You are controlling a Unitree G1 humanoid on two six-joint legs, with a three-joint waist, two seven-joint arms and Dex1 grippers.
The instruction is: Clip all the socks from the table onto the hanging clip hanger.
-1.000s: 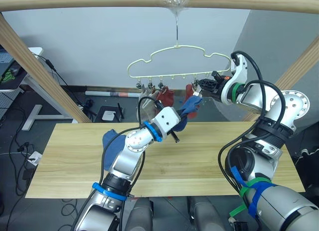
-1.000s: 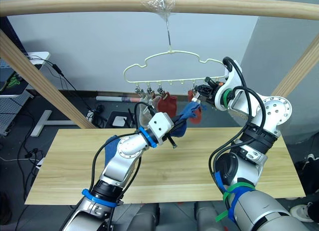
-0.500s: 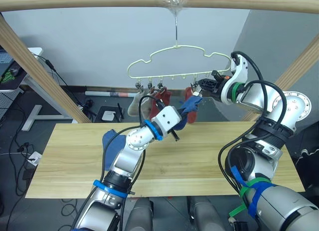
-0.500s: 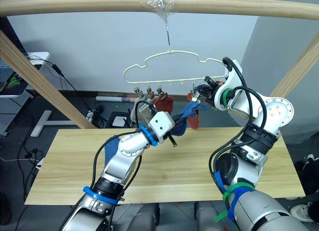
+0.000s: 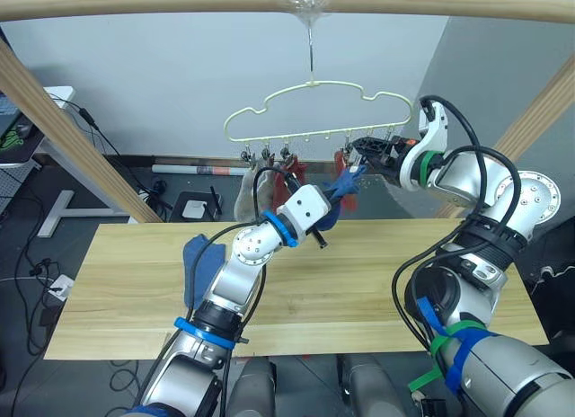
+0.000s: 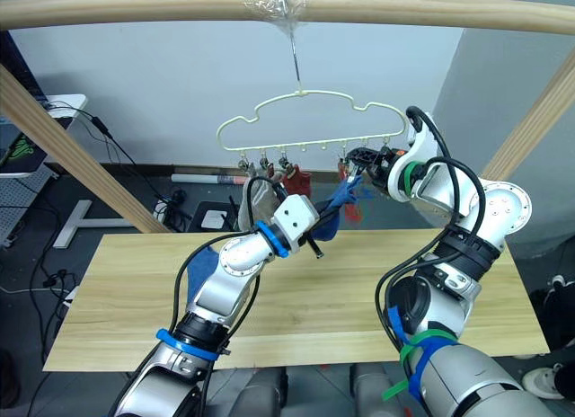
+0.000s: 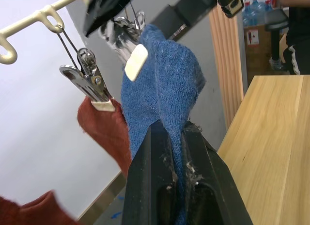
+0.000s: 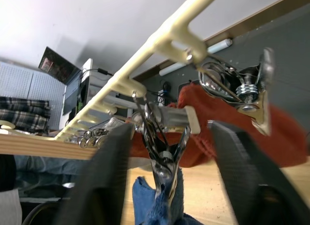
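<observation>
The table (image 5: 377, 282) carried one blue sock (image 5: 199, 260) at 9 o'clock, while the clip hanger (image 5: 314, 111) hung at 12 o'clock. The left gripper (image 7: 167, 133) pinched another blue sock (image 7: 162, 89) up at a clip (image 8: 162, 142), which sat between the parted fingers of the right gripper (image 8: 169, 152).

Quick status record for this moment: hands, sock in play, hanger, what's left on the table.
left hand: shut on blue sock, holding it up at the clip
right hand: open, at a clip of the clip hanger
already clipped: rust-red socks, two grey socks
table: a second blue sock left
</observation>
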